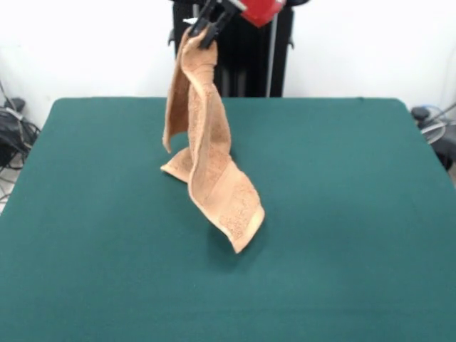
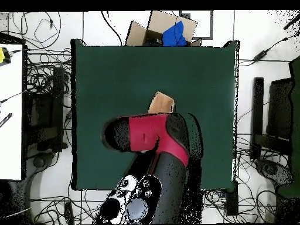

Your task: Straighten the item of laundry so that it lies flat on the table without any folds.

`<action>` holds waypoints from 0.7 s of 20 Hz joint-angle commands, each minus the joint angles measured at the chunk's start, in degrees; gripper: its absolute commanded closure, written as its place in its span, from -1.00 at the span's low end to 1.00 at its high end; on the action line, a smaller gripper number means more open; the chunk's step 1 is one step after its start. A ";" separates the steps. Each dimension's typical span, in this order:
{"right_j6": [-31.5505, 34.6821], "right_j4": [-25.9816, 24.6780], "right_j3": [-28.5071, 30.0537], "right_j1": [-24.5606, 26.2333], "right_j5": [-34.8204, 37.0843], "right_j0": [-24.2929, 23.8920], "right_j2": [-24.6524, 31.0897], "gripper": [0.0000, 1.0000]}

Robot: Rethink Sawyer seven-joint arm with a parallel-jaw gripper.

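Towel hoisted by one corner, its tail resting on the worktop

In the front view the hand [image 1: 208,27] sits at about 12 o'clock, near the top edge, pinching the top corner of the tan towel [image 1: 206,149]. The cloth hangs from that pinch as a narrow, twisted column, with one loose flap dangling toward 9 o'clock. Its lower end trails onto the green worktop [image 1: 342,214] near the middle, a banded corner pointing toward 5 o'clock. Lifting by a corner probably lets the towel's weight pull out the folds, while the tail on the cloth acts as an anchor for dragging it flat. In the overhead view the red arm [image 2: 149,133] covers most of the towel, with only a small tan patch showing just beyond it at 12 o'clock. The towel is far from flat, so the task looks early.
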 commanded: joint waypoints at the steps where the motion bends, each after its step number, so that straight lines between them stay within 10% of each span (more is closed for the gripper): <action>1: 18.48 -4.57 -3.52 5.57 4.07 7.65 -5.72 1.00; 14: 23.21 2.93 -4.76 11.22 6.65 15.39 -10.62 1.00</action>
